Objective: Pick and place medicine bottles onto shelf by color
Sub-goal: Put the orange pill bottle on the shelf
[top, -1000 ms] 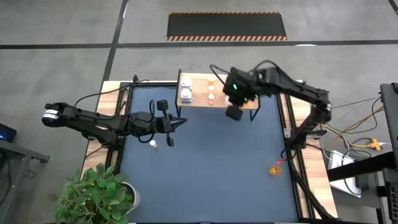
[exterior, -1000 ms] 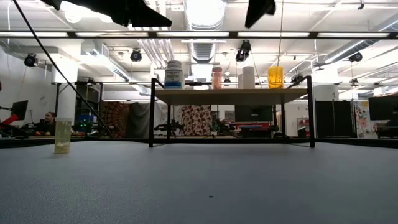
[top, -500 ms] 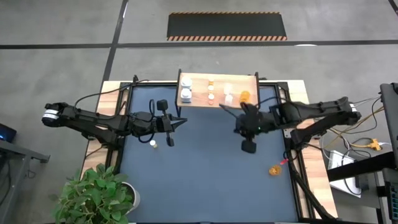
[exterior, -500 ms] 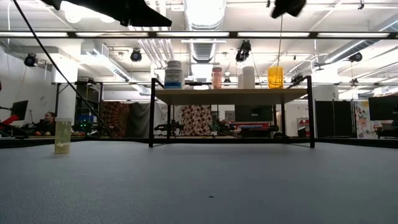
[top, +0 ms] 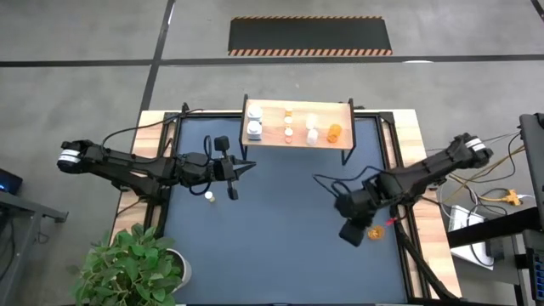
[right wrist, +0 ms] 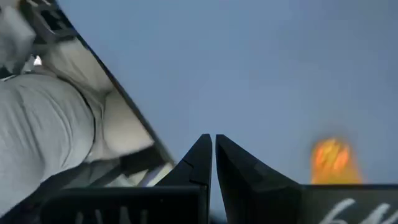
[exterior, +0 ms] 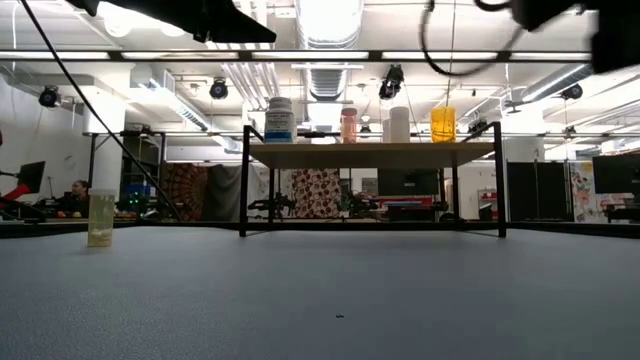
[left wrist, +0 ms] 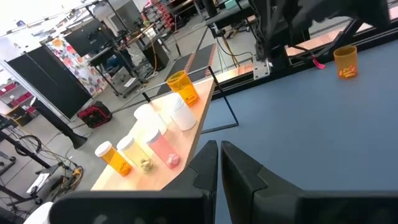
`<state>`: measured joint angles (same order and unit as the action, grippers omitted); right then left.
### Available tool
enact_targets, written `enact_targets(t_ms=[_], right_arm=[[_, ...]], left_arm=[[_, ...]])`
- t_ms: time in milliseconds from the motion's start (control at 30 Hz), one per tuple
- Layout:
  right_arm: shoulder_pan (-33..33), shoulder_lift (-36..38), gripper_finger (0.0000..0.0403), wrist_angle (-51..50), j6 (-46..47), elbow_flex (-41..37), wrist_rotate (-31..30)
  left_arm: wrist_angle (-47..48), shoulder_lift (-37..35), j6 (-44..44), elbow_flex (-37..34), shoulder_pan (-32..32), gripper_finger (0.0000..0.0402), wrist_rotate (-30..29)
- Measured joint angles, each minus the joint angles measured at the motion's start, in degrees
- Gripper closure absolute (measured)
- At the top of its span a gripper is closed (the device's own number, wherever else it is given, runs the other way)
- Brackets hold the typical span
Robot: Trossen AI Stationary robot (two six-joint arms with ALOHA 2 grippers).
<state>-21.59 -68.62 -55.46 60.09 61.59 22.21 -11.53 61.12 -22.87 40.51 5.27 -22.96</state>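
Observation:
The light-wood shelf [top: 297, 143] stands at the mat's far edge with several bottles upright on it: white ones [top: 253, 130], small pale ones and an orange one [top: 334, 132]. One orange bottle [top: 374, 231] stands on the mat near its right edge. A pale bottle [top: 209, 196] stands on the mat left of centre. My right gripper [top: 344, 210] is shut and hovers just left of the lone orange bottle, which shows blurred in its wrist view [right wrist: 333, 159]. My left gripper [top: 249, 168] is shut and hangs above the mat beside the pale bottle.
The dark blue mat [top: 280, 246] covers the table inside a wooden border [top: 412, 255]. A potted plant [top: 132, 265] stands at the near left corner. Cables [top: 493, 197] lie beyond the right edge. The mat's middle holds no objects.
My right gripper has pulled back from above the shelf's right end and swung toward the near right, ending beside the orange bottle on the mat. The bottles have not moved.

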Motion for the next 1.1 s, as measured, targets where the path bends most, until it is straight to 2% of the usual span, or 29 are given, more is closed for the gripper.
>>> enact_targets(t_ms=[200,467,667,900,1100], right_arm=[[-6.72,0.04,0.039,-0.07,15.82,-5.23,2.37],[-10.81,0.03,0.0385,-1.15,25.85,-8.46,-1.27],[-10.81,0.0,0.0327,-7.84,27.4,-8.49,-1.49],[-10.79,-0.07,0.0244,-9.78,26.41,-8.67,-6.85],[-10.79,-1.7,0.0221,-9.71,26.41,-9.23,-7.25]], left_arm=[[0.01,0.0,0.0,0.0,0.0,0.04,0.0],[0.02,0.0,0.0,0.0,-0.01,0.04,0.0],[0.04,0.0,0.09,-0.24,0.0,0.04,0.0],[0.07,0.0,0.09,-0.5,0.0,0.04,0.0],[0.04,0.0,0.07,-0.55,0.0,0.04,0.0]])
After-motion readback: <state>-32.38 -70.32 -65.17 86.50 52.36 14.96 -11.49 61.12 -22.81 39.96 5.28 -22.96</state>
